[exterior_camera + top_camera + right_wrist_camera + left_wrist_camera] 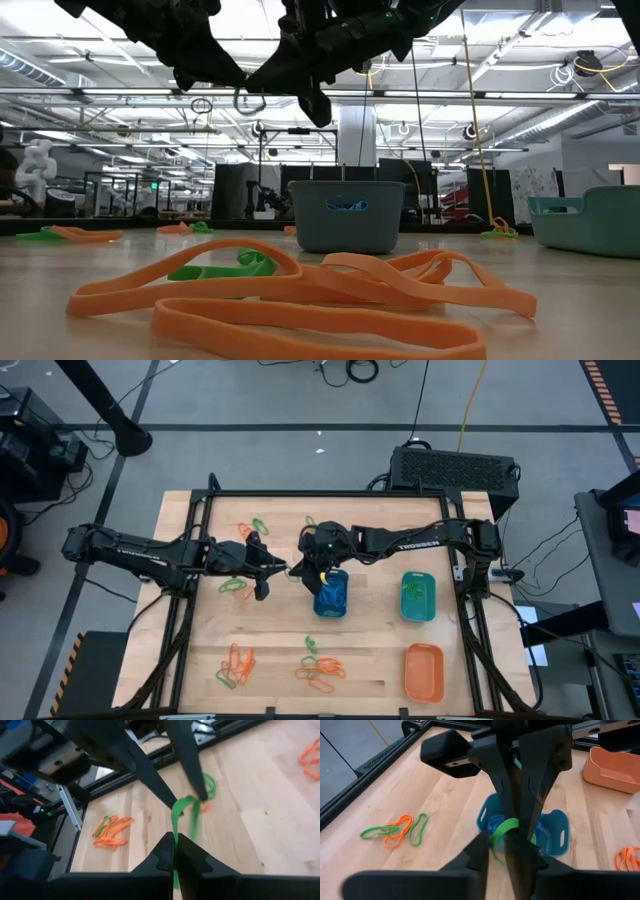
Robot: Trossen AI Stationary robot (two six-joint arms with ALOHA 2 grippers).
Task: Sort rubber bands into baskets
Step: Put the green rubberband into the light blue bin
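A green rubber band (176, 825) hangs in the air between my two grippers, just left of the blue basket (331, 593); it also shows in the left wrist view (506, 827) and the low view (250, 104). My right gripper (175, 848) is shut on it. My left gripper (499, 851) faces it tip to tip, slightly open, with its fingertips on either side of the band's other end. The teal basket (418, 596) and the orange basket (424, 670) stand on the table at the right. Loose orange and green bands lie on the wood. My right gripper pinches the green band's near end (174, 838) between its two shut fingers, coming level from the table's right. The band is lifted clear of the table and runs from the fingers toward my left gripper. Whether my left gripper's fingertips (173, 803) touch the band, I cannot tell.
Band piles lie at the far left (253, 528), under my left gripper (235, 585), at the near left (235, 665) and the near middle (320, 668). A black frame rail (330, 493) runs along the table's far edge. A black box (455, 468) stands beyond it.
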